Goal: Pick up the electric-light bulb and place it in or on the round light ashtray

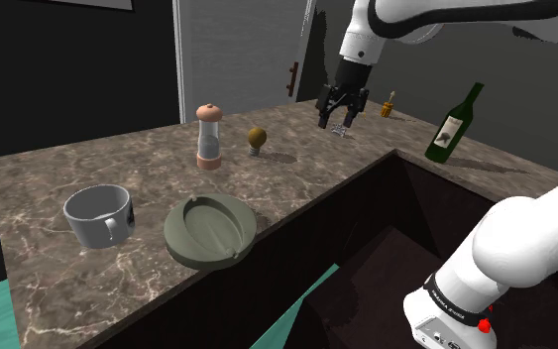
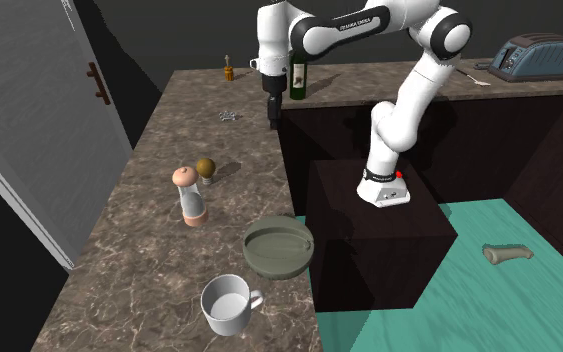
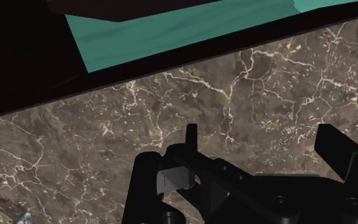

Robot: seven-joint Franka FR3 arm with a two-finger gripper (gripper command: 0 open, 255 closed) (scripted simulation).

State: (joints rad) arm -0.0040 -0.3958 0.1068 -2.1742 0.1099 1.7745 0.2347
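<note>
The round grey-green ashtray sits right at the worktop edge that faces my stand, and its shallow bowl shows only its own bare bottom. Just beside it, farther in from that edge and toward the near corner in the second exterior view, stands a grey mug, upright with its handle turned toward the ashtray. I can see only a pale inside.

The bulb stands near the middle of the worktop, olive-brown globe up on a pale base. It is close to a tall grinder with a pinkish cap, but not touching it.

My claw hangs above the same stand-side edge of the worktop, farther along toward the far end. It points down with its fingers wide apart and only veined stone between them. The bulb is well apart from it, off toward the grinder and the ashtray end. The ashtray is farther from my claw than the bulb is.

A small metal trinket lies on the stone near my claw, on the side away from the stand. At the far end stand a dark wine bottle and a small yellowish bottle.
</note>
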